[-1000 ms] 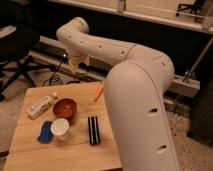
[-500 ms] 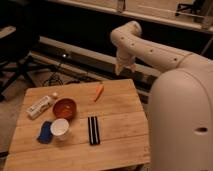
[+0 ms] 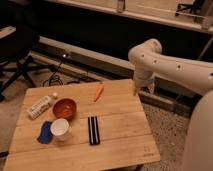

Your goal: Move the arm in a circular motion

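The cream-white arm (image 3: 170, 67) of thick rounded segments with small dark screw holes reaches in from the right and bends down at its far end. Its short pale gripper (image 3: 142, 90) hangs over the table's right back corner, above the wood and to the right of the carrot. It holds nothing that I can see.
A wooden table (image 3: 120, 135) carries an orange carrot (image 3: 98, 92), a red-brown bowl (image 3: 64, 107), a white cup (image 3: 60, 128) beside a blue cloth (image 3: 45, 132), a white bottle (image 3: 40, 106) and a black ridged bar (image 3: 93, 130). An office chair (image 3: 17, 55) stands at left.
The arm has swung from left to right across the view and lower; the gripper went from above the table's back left to its right back corner. The table objects have not moved.
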Robot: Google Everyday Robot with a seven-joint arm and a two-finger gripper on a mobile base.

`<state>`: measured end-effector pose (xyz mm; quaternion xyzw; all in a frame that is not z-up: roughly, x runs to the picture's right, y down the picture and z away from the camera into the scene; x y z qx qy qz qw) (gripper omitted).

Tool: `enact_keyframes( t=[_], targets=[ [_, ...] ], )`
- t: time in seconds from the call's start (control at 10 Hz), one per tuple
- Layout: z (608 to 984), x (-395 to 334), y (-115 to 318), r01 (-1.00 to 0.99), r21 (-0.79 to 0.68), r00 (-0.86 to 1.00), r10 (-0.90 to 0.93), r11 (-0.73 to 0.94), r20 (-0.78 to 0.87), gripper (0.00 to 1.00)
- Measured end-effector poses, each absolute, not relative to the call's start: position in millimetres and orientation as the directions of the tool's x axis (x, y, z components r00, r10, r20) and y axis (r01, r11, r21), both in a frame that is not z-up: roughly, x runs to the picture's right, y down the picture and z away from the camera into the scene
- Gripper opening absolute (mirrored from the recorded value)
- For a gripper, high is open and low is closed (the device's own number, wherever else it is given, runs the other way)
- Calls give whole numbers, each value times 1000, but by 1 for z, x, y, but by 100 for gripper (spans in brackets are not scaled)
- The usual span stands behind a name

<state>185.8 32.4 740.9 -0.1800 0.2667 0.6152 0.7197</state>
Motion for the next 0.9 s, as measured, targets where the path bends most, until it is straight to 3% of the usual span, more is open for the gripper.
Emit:
enact_keyframes(
  t=[0.5, 0.7, 0.9],
  targets=[
    [667, 40, 116, -857, -243, 498, 606, 455, -620, 65],
    [637, -37, 126, -744, -388, 662, 518, 544, -542, 65],
    [618, -123, 107, -620, -481, 785, 473, 620, -400, 65]
  ],
)
